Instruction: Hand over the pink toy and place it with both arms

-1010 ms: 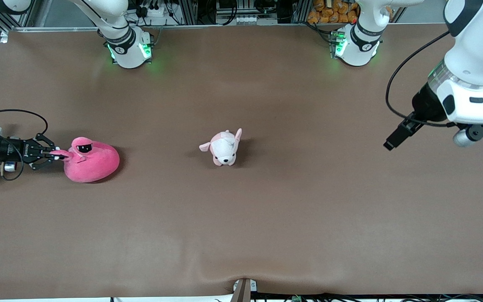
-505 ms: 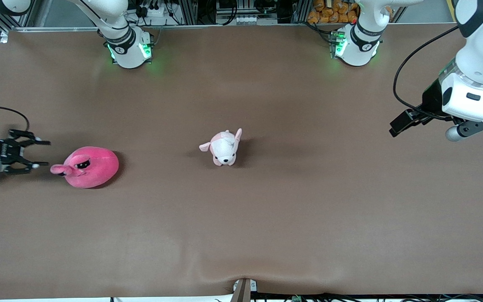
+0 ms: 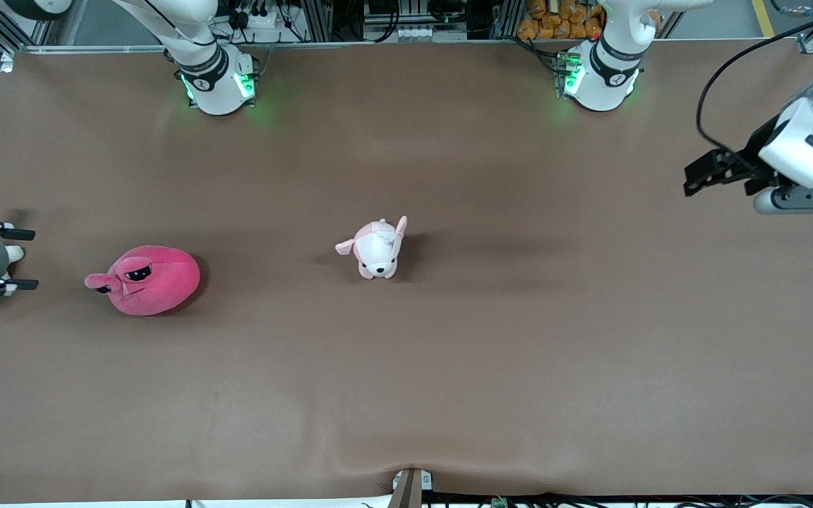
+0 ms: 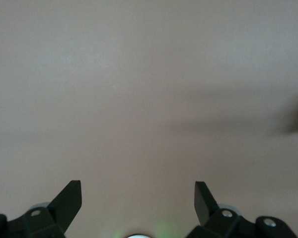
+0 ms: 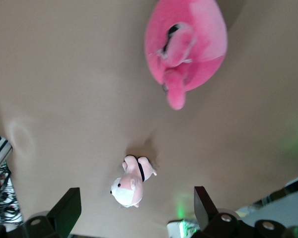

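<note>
Three plush toys lie on the brown table (image 3: 406, 395). The pink toy (image 3: 149, 279) rests on the cloth toward the right arm's end, free of any grip, its small snout (image 3: 99, 283) pointing at about 9 o'clock in the front view toward the right gripper (image 3: 17, 259). That gripper sits at the table's edge, well apart from the toy, with its fingers spread wide and nothing between them. The small pale puppy plush (image 3: 377, 248) stands near the table's middle, at roughly 3 o'clock from the pink toy and well clear of it. The left gripper (image 3: 696, 176) hangs over the left arm's end of the table; its wrist view shows both fingers parted over bare cloth, empty, and this arm is drawing back.

Handling, as judged: the pink toy looks soft, light and compressible, not fragile; its fuzzy cover should resist slipping. The rounded body seems too broad for a secure pinch, so the protruding snout, or a fold of the body squeezed between the fingers, offers the better hold.
</note>
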